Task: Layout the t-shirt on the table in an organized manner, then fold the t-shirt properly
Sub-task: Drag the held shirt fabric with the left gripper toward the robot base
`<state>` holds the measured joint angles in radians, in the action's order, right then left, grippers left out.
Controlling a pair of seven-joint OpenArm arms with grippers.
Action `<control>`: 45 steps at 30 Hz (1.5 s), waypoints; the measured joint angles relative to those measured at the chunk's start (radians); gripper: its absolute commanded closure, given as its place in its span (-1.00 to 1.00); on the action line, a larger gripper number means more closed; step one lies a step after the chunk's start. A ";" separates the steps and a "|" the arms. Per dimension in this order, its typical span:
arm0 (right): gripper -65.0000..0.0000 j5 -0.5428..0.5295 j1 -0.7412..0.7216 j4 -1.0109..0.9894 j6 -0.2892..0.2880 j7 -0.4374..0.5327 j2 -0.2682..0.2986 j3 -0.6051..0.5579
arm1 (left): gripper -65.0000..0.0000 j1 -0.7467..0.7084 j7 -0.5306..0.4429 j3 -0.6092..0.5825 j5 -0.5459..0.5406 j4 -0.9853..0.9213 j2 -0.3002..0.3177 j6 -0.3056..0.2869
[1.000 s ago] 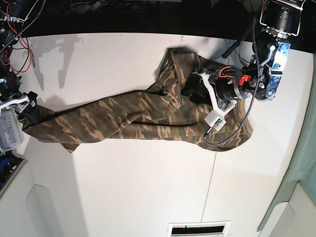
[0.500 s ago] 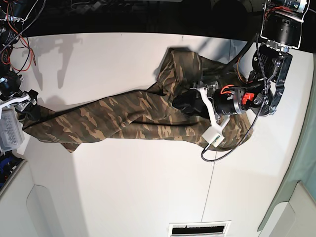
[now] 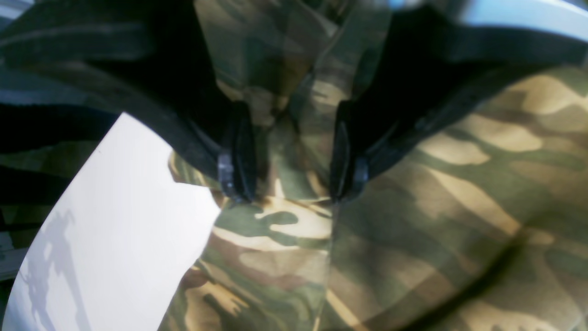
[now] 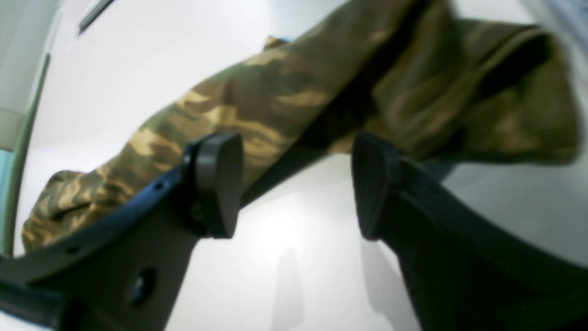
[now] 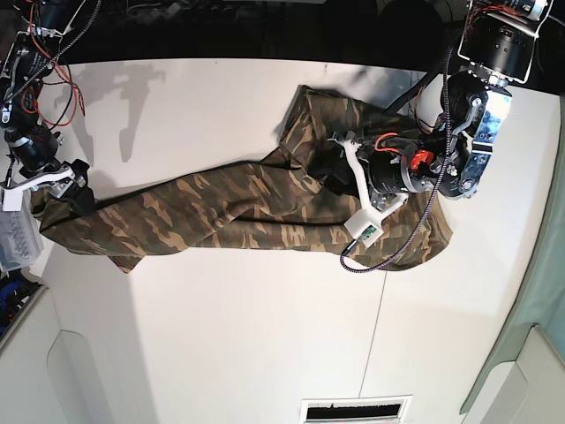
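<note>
Lying stretched across the table (image 5: 221, 336), the t-shirt (image 5: 221, 212); left gripper (image 3: 287, 193) spread above a fold mid-frame; right gripper (image 4: 294, 184) spread, empty.

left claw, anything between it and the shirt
Nothing visible. The left claw is open and above the shirt, with camouflage cloth showing between its fingers. Shirt cloth and some bare table show beside it.

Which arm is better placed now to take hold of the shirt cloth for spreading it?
Probably the left. Its tool stands open with both tips above the t-shirt, a ridge of cloth showing between them. The right tool is open too, but only the shirt's edge and bare table show between its pads.
</note>
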<state>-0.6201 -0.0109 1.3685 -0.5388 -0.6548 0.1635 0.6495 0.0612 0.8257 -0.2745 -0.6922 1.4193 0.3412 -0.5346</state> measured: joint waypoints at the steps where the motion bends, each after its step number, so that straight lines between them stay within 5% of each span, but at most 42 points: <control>1: -0.14 0.004 0.000 0.000 0.000 -0.001 -0.005 0.000 | 0.07 0.000 0.000 0.000 0.000 0.000 0.000 0.000; 7: -0.14 0.008 0.000 0.000 0.000 0.000 -0.010 0.000 | 0.07 -0.015 -0.021 -0.078 0.085 0.000 0.000 0.003; 11: -0.14 0.008 0.000 0.000 0.000 0.000 -0.011 0.000 | 0.07 -0.032 -0.083 -0.112 0.155 0.001 -0.001 0.087; 14: -0.14 0.026 0.000 0.000 0.000 0.000 -0.011 0.000 | 0.09 -0.016 -0.080 -0.109 0.168 0.001 0.001 0.095; 18: -0.14 0.034 0.000 0.000 0.000 0.000 -0.011 0.000 | 0.83 -0.017 -0.074 -0.108 0.124 0.000 0.002 0.029; 20: -0.14 0.034 0.000 0.000 0.000 0.003 -0.011 0.000 | 1.00 -0.017 -0.071 -0.108 0.102 0.001 0.002 0.028; 24: -0.14 0.034 0.000 0.000 0.000 0.004 -0.011 0.000 | 1.00 -0.017 -0.063 -0.108 0.079 0.051 0.003 0.025; 29: -0.14 0.036 0.000 0.000 0.000 0.004 -0.011 0.000 | 1.00 -0.017 0.038 -0.109 -0.016 0.158 0.008 -0.064; 32: -0.14 0.067 0.000 0.000 0.000 0.004 -0.011 0.000 | 1.00 -0.042 0.054 -0.125 -0.115 0.217 0.050 -0.146; 34: -0.14 0.081 0.000 0.000 0.000 0.004 -0.011 0.000 | 1.00 -0.074 0.084 -0.164 -0.129 0.270 0.087 -0.147; 39: -0.14 0.094 0.000 0.000 0.012 0.027 -0.008 0.000 | 1.00 -0.150 0.090 -0.363 -0.118 0.401 0.181 -0.151; 45: -0.14 0.093 0.000 0.000 0.015 0.027 -0.008 0.000 | 1.00 -0.164 0.069 -0.546 0.076 0.404 0.201 -0.152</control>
<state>-0.5270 -0.0109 1.3685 -0.5240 -0.6281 0.1551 0.6495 -0.1028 0.8944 -0.8200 -0.6163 1.8233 0.5423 -0.6868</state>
